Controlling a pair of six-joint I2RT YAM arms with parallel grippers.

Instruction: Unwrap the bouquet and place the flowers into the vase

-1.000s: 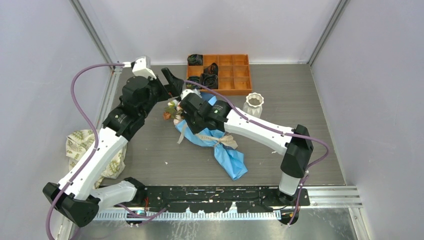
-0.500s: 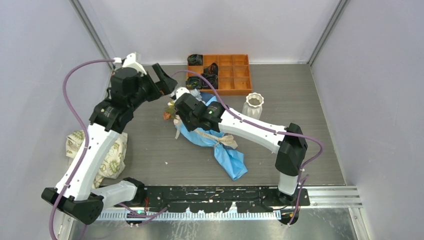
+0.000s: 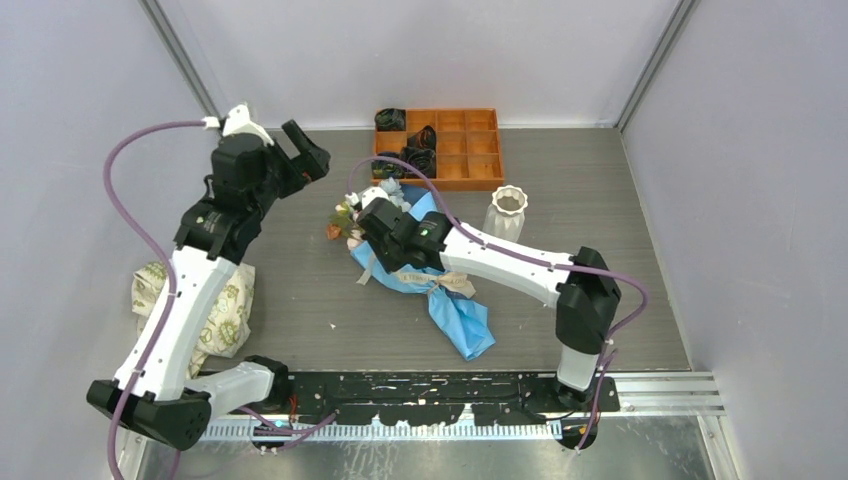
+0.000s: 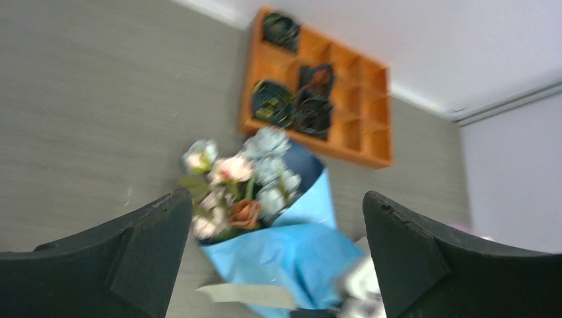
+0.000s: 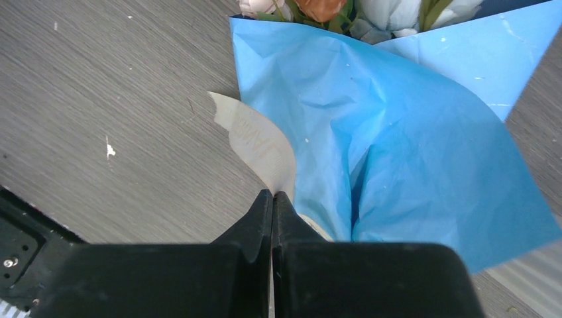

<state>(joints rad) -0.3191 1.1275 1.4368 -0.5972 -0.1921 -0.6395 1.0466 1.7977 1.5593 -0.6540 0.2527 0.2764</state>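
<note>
The right arm reaches across the bouquet (image 3: 458, 312), which lies mid-bench (image 3: 600, 200), and hides its middle from above. The flowers (image 3: 345, 216) poke out at its far-left end. The right end effector (image 5: 273, 197) is pressed together at the beige ribbon (image 5: 258, 142); whether it pinches the ribbon is unclear. The left end effector (image 3: 308, 150), spread wide, hovers far-left. The vase (image 3: 507, 211) stands upright to the right of the bouquet.

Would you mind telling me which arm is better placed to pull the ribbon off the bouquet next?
Right, probably. The right gripper is shut on the beige ribbon of the bouquet, while the left gripper hangs open, well apart from it.
</note>
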